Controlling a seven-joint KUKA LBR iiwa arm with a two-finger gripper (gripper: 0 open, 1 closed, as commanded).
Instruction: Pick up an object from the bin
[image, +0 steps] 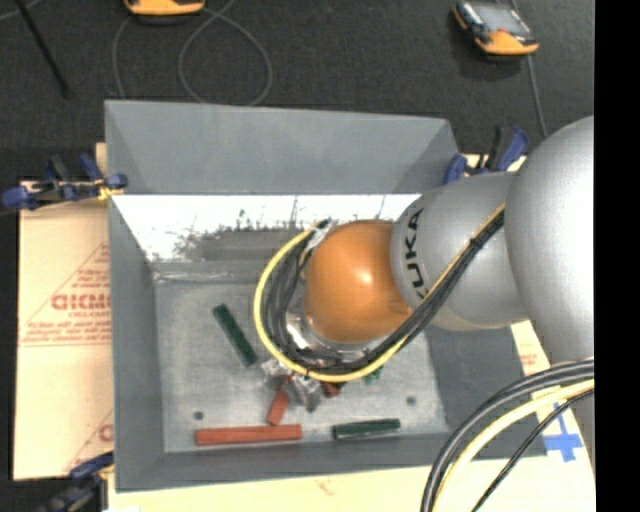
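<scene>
A grey metal bin (135, 330) with sloped walls is seen from above; the silver arm (480, 260) is reached into it from the right of the view, and much of the bin's floor is covered by it; an orange cover (350, 280) is carried at the wrist, and yellow and black cables (262, 300) are looped round its left side; the end effector (297, 385) is found just below the cover, low over the middle of the floor toward the near wall; whether it is released or clenched cannot be told, since it is largely hidden by the wrist; a long red stick (248, 434) is laid flat along the near edge of the floor, left of centre; a dark green stick (235, 335) is laid slantwise on the left part of the floor, near the cable loop; a second dark green stick (366, 429) is laid near the near edge, to the right of the red one and apart from it; a short reddish-brown stick (277, 407) is set slantwise right at the end effector, its upper end met by the metal parts and its lower end just above the long red stick; whether it is gripped cannot be told.
</scene>
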